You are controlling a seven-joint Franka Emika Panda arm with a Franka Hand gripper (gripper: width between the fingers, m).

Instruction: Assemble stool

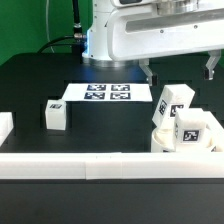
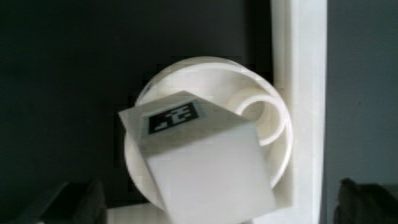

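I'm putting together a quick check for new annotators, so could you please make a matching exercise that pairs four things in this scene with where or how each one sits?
Things:
1. marker board
2. lone leg
3. border rail
4. claw

Places or states:
A. runs along the near edge in the exterior view
B. open, raised over the exterior view's right
C. lies flat mid-table
D. stands apart on the exterior view's left

Pairs: 1-C, 2-D, 3-A, 4-B

no readable text, coded tags (image 1: 108, 92) (black-and-white squares)
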